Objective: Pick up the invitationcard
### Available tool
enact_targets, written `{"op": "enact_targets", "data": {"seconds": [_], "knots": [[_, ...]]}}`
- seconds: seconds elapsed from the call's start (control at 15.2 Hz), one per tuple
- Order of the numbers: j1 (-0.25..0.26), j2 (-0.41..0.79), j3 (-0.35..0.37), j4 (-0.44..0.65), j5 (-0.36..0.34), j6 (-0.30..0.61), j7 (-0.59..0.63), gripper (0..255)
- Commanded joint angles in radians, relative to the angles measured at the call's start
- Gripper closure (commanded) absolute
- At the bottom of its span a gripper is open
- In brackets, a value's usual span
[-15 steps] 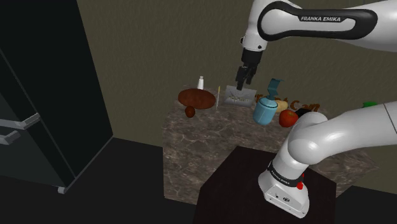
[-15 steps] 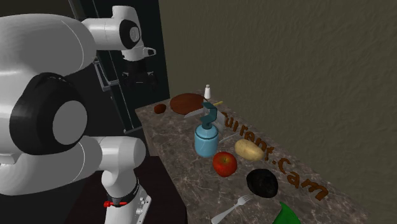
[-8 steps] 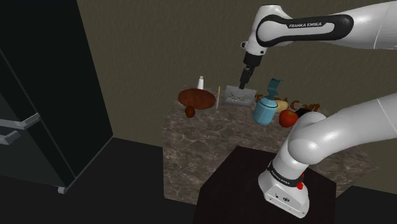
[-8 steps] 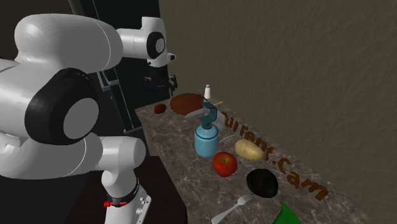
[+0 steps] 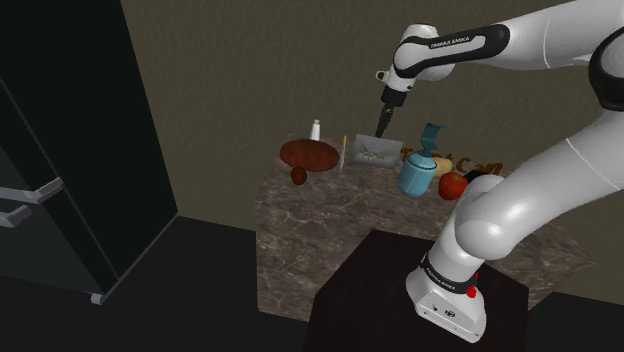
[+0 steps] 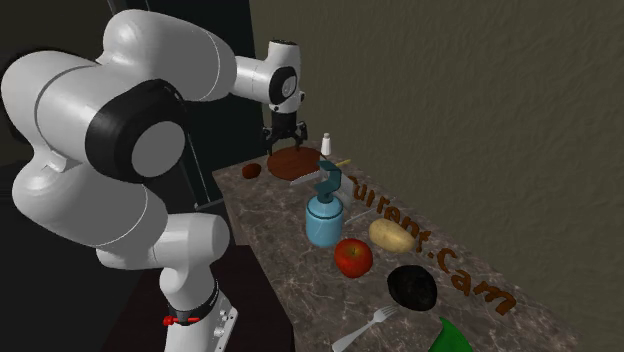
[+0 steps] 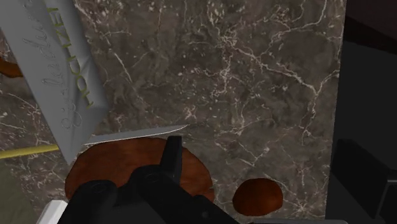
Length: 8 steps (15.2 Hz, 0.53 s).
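The gripper (image 5: 384, 126) hangs over the back of the marble counter (image 5: 330, 215), close to the wall (image 5: 250, 70). The invitation card (image 5: 375, 152), a grey slab with green script on its face, sits just below the jaws in the shoulder view. From the wrist camera it is ahead of them and off to one side rather than between them. The jaws are apart, though the wrist camera catches the black hand at an awkward angle.

The card seems to stand tilted, perhaps leaning toward the wall, though its footing is not clear. A brown plate (image 7: 121, 162) lies almost directly under the jaws, and a knife (image 7: 137, 132) lies between the plate and the card's near corner.

The main risk is a descent from this offset. A straight drop would probably land on the plate or the knife rather than the card. A jaw that met only the card's face or top edge could tip it flat or push it against the wall, where a thin slab is hard to grip. The blade could also be clamped together with the card. The white shaker (image 5: 315, 129) beyond the plate could be knocked by a wide sideways correction.
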Motion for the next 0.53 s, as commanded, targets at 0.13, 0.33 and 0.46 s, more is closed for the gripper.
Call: {"op": "enact_targets", "data": {"seconds": [0.13, 0.33, 0.46], "knots": [[0.073, 0.177, -0.135, 0.118, 0.108, 0.063, -0.230, 0], [0.120, 0.331, -0.229, 0.217, 0.248, 0.082, -0.427, 0], [0.127, 0.453, -0.271, 0.295, 0.371, 0.074, -0.570, 0]]}}
